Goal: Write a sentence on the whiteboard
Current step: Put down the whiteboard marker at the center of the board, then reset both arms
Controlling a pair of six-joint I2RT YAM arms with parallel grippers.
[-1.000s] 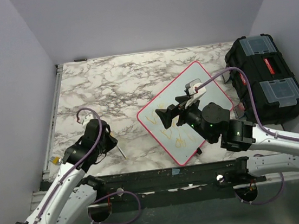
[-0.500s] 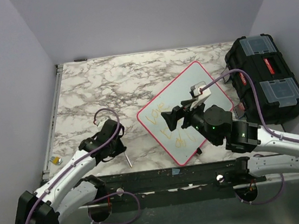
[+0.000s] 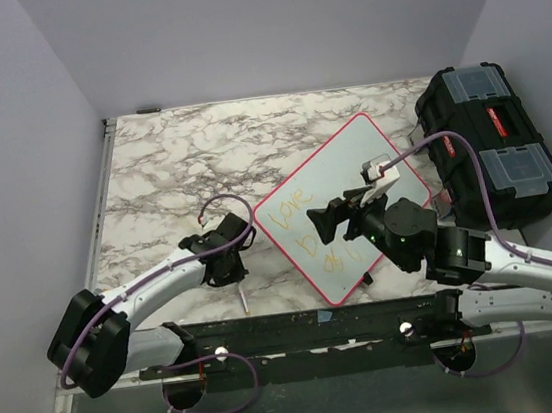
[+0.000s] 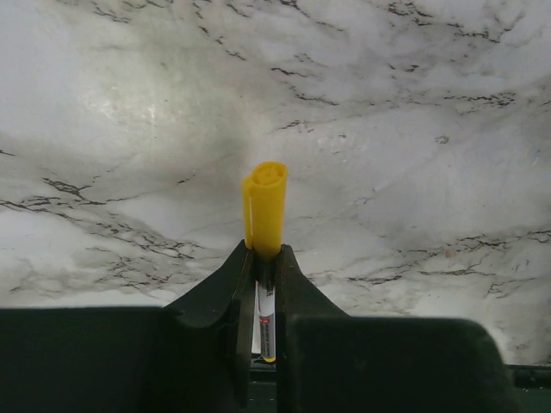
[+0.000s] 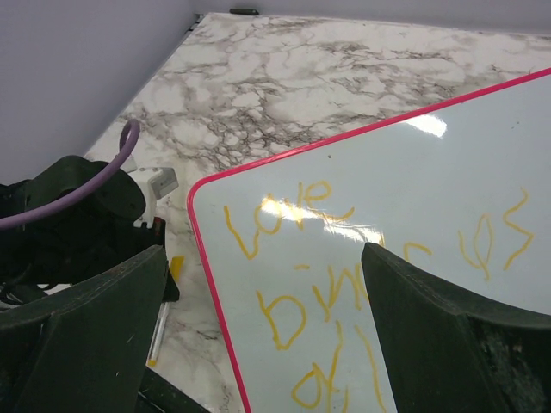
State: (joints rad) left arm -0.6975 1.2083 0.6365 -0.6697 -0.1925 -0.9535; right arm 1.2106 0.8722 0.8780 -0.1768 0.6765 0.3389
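The whiteboard (image 3: 351, 162) lies tilted on the marble table, with a pink-red rim. The sentence (image 3: 295, 211) is in yellow words, "love" on top and more lines below. Both show in the right wrist view: the whiteboard (image 5: 430, 163) and the sentence (image 5: 288, 211). My right gripper (image 3: 326, 222) hovers open and empty over the board's near half (image 5: 267, 344). My left gripper (image 3: 229, 266) is low by the board's left edge, shut on a marker (image 4: 264, 206) with a yellow cap. The marker's white barrel (image 3: 241, 296) points to the near edge; it also shows in the right wrist view (image 5: 160, 329).
A black toolbox (image 3: 490, 140) stands at the right, close to the whiteboard's far right corner. A black rail (image 3: 301, 324) runs along the table's near edge. Grey walls close in the left, back and right.
My left arm has swung right across the table with the marker, up to the board's left edge. My right gripper has shifted slightly right, uncovering more of the words.
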